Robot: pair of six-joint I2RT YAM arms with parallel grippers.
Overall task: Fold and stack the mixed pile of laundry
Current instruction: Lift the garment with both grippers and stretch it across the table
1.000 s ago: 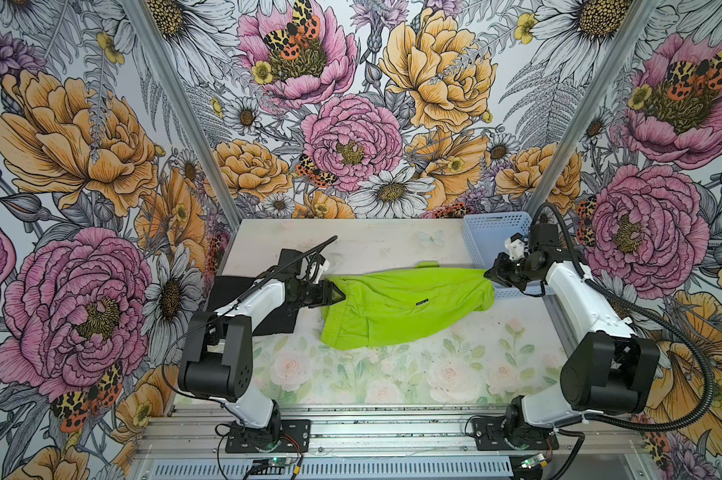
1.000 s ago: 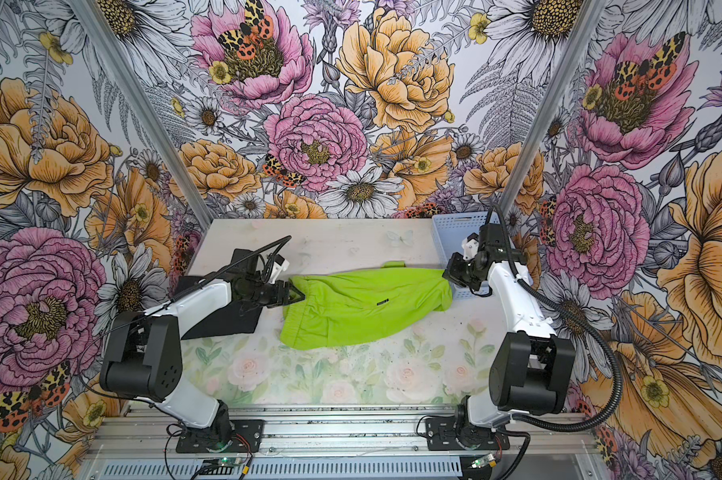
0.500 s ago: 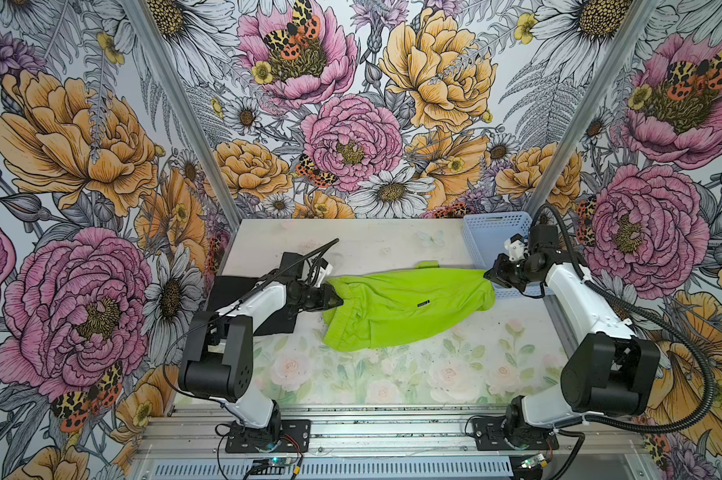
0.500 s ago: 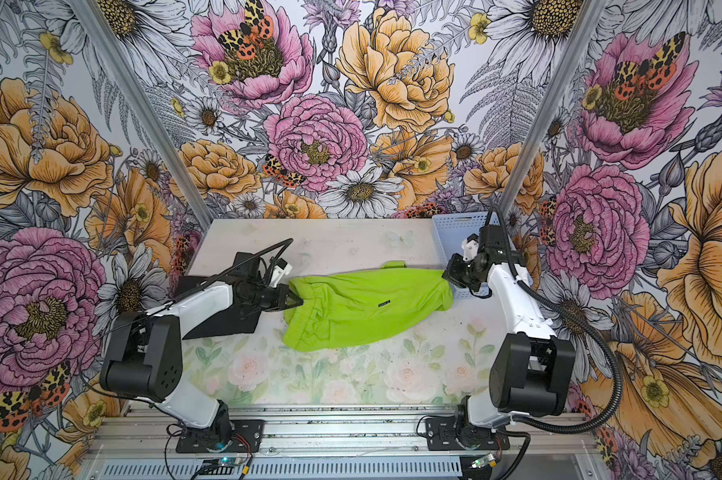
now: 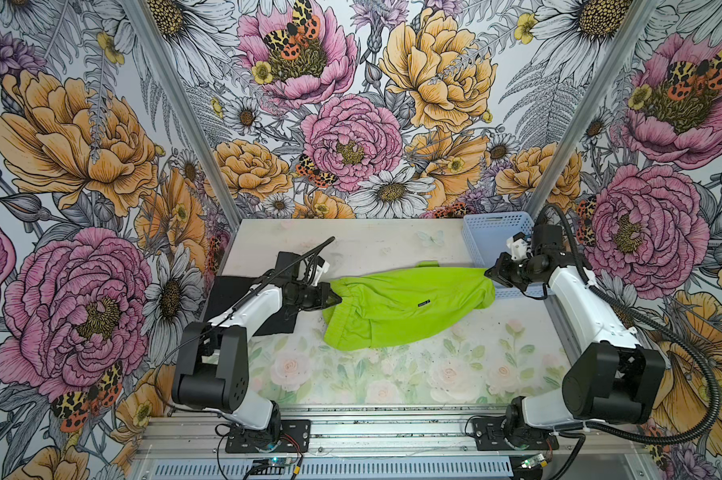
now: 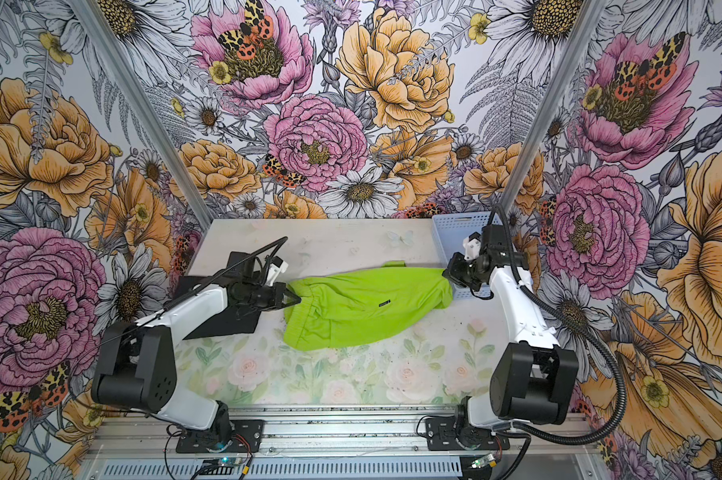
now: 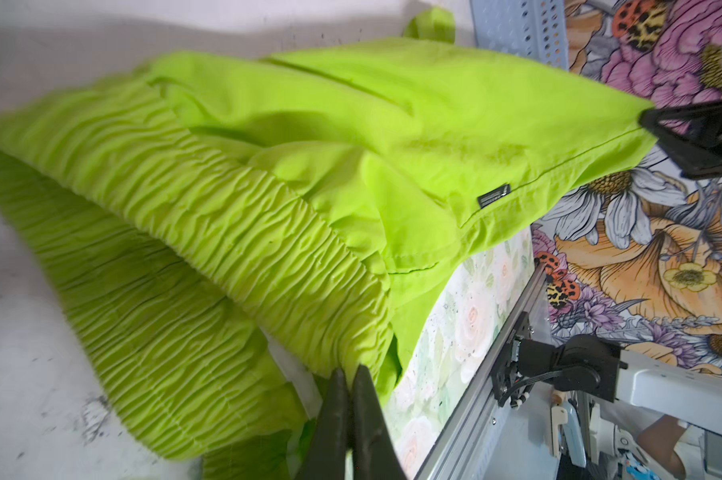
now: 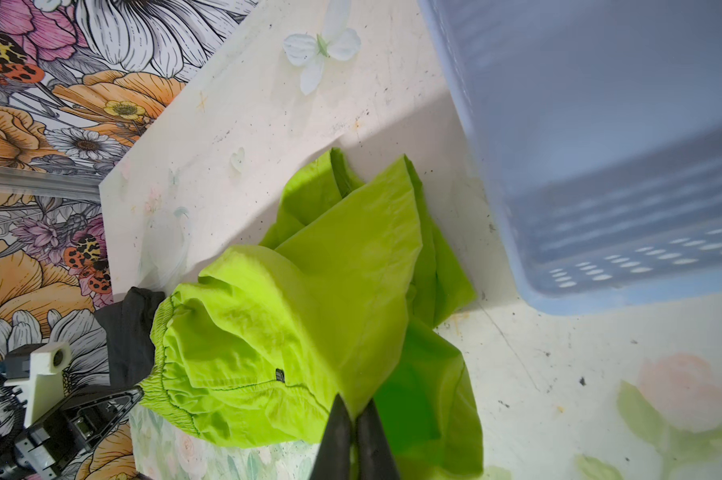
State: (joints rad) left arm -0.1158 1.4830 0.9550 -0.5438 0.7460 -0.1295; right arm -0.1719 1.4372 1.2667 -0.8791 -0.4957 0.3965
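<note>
**Shorts strung between both arms**

The lime-green shorts stretch nine to three o'clock in both top views. At the nine o'clock end the left gripper is pinching the ruched waistband. At three the right gripper nips a leg-hem corner, just beside the blue basket. The black T-shirt lies at nine o'clock, under the left arm. Each arm has its own end, so a fold looks likely next.

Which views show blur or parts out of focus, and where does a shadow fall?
Right wrist view: the blue basket is close and out of focus, and a soft shadow crosses the table beside the green shorts. Left wrist view: the waistband looks smeared in part. Both top views: sharp, evenly lit.
</note>
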